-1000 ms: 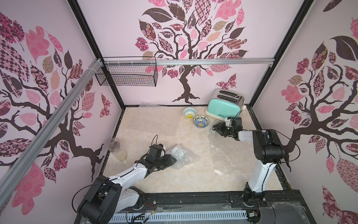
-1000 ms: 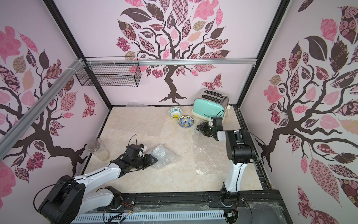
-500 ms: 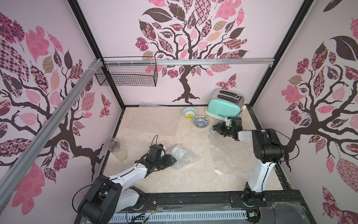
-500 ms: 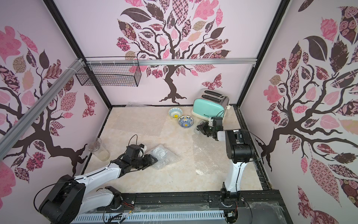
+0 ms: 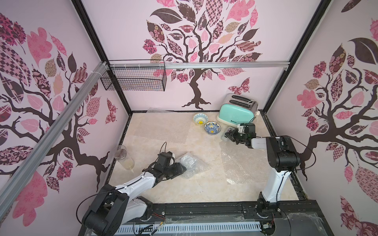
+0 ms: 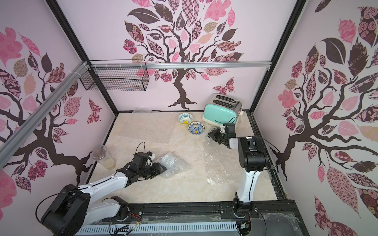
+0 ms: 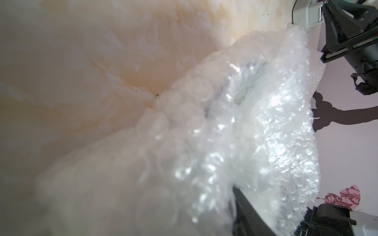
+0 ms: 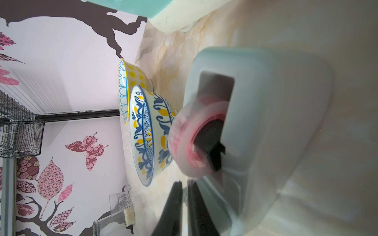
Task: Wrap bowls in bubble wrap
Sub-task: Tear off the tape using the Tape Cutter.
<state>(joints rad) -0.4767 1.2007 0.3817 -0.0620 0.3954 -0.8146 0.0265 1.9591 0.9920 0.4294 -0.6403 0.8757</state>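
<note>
Right wrist view showed the right gripper point(image 8: 184, 185) with its two black fingers almost together, hard against the pale grey-green plastic tape dispenser point(image 8: 266, 98), which carried a clear roll on a red core. Whether they pinched the tape end could not be told. Just beside the dispenser stood the blue-and-yellow scrollwork ceramic bowl point(image 8: 143, 134), and behind it the yellow-dotted ceramic bowl point(image 8: 134, 80), both unwrapped. In both top views the left gripper point(image 5: 181, 169) sat at the crumpled, shiny bubble-wrap bundle point(image 5: 191, 164). Its jaws straddled the bundle's edge, but whether they clamped it I could not tell. A flat clear bubble-wrap sheet point(image 5: 241, 163) lay beneath the right arm. The step looked like fetching tape to seal the bundle. Done well, the pull would run away from the near bowl, slowly enough that the light dispenser did not slide into it, while the left arm pinned the folds shut.
</note>
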